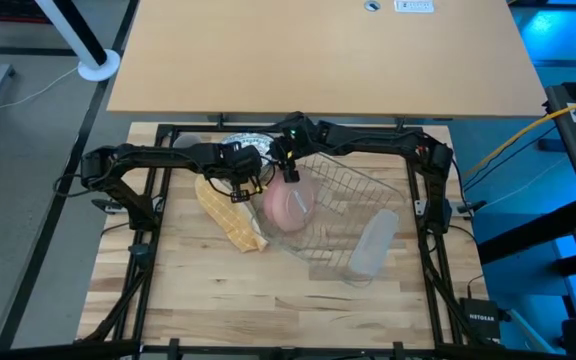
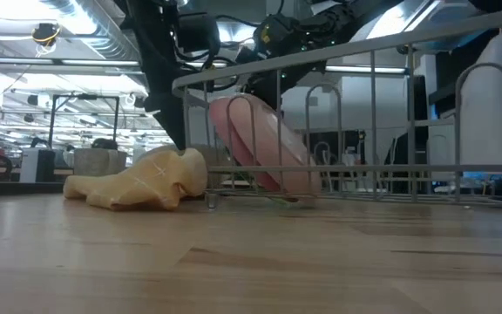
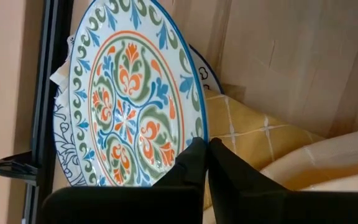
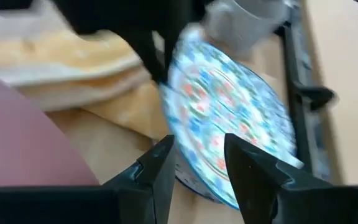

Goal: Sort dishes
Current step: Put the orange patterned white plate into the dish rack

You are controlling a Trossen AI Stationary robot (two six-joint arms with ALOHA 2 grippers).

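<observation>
A white plate with a blue, orange and green flower pattern (image 3: 126, 93) stands tilted at the table's far middle, over a second blue-patterned plate (image 3: 64, 146). My left gripper (image 3: 204, 144) is shut on its rim. My right gripper (image 4: 197, 149) is open, its two fingers level with the patterned plate's (image 4: 229, 118) lower edge; I cannot tell whether they touch it. A pink plate (image 1: 288, 203) leans on edge inside the wire rack (image 1: 358, 190). A grey mug (image 4: 244, 25) stands left of the plates. My left gripper pinches the patterned plate's rim (image 3: 196, 127) between its two fingers, on the side next to the yellow cloth. The fingers come slanting down from above. The plate is tilted, its held side raised; where its far side rests is hidden.
A crumpled yellow checked cloth (image 1: 226, 215) lies left of the rack, close under my left gripper. A clear oblong plastic tray (image 1: 371, 245) lies at the rack's near right corner. Bare wooden table (image 1: 268, 300) spreads toward the near edge. Black frame rails (image 3: 45, 93) run behind the plates.
</observation>
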